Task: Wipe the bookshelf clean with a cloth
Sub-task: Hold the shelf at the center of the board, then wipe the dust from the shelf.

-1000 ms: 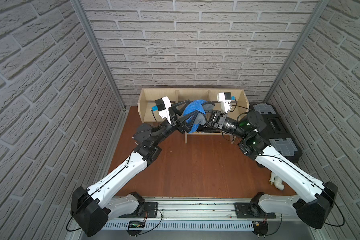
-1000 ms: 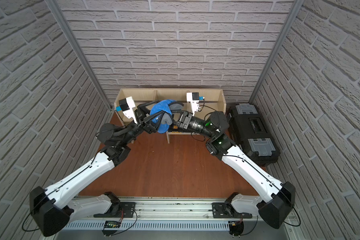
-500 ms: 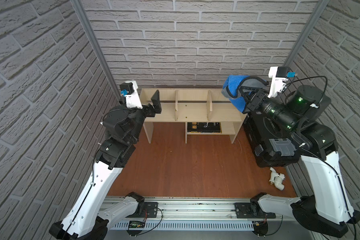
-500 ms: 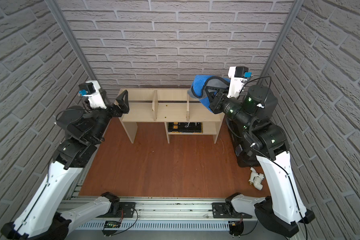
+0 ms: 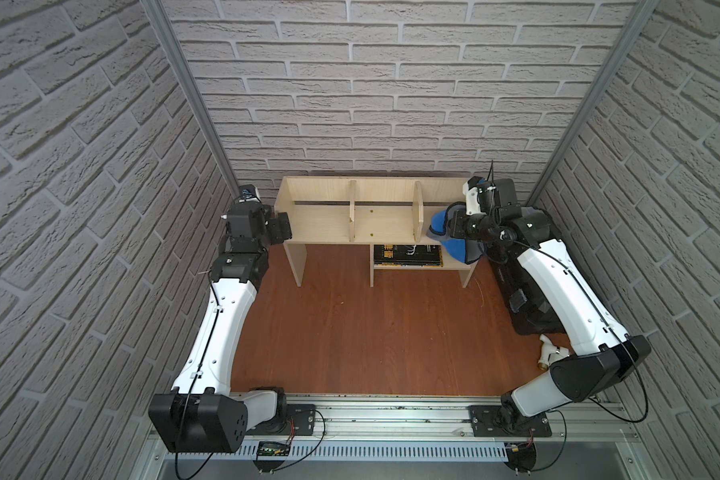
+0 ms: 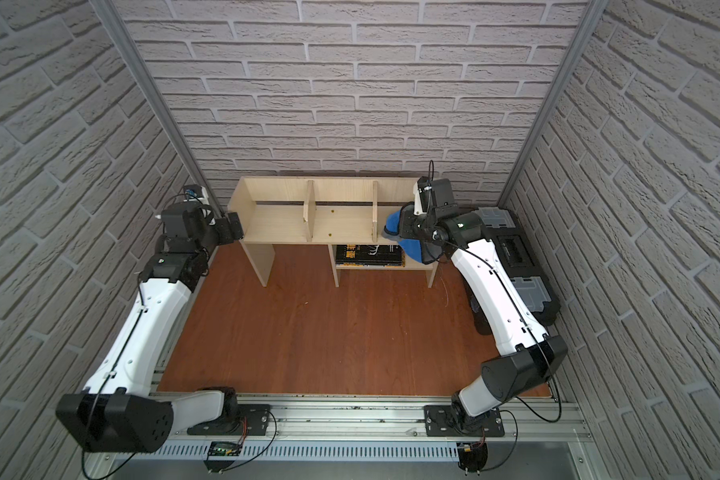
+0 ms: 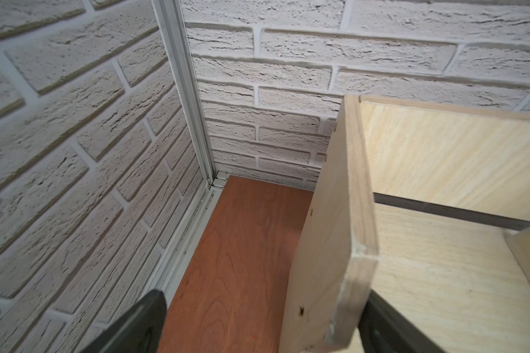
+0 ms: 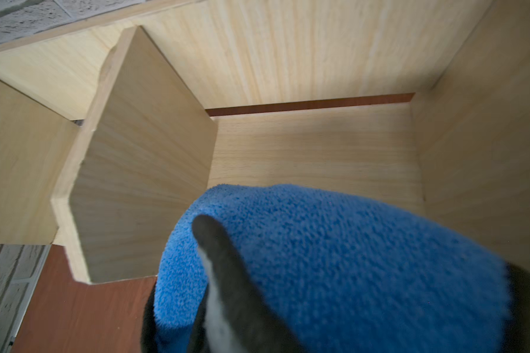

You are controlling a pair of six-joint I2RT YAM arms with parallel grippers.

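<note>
Two arms are placed at opposite ends of the bookshelf, which is set against the far brick wall on the red-brown floor. The cloth is held by the right gripper, whose jaws are closed narrowly on it. It is bunched around them, blue side outward, and a dark grey edge hangs over the shelf's front edge at the right end. In the right wrist view the blue bundle is seen inside the right-hand compartment, beside the right divider and above the shelf board; whether the board is touched cannot be told. The left gripper is spread wide and nothing is held, with the left side panel standing between its fingers. Contact with that panel cannot be told. A dark book is laid on the small lower shelf, just beside the hanging cloth. A black toolbox is set right of the bookshelf, and a white pipe fitting lies on the floor near it.
</note>
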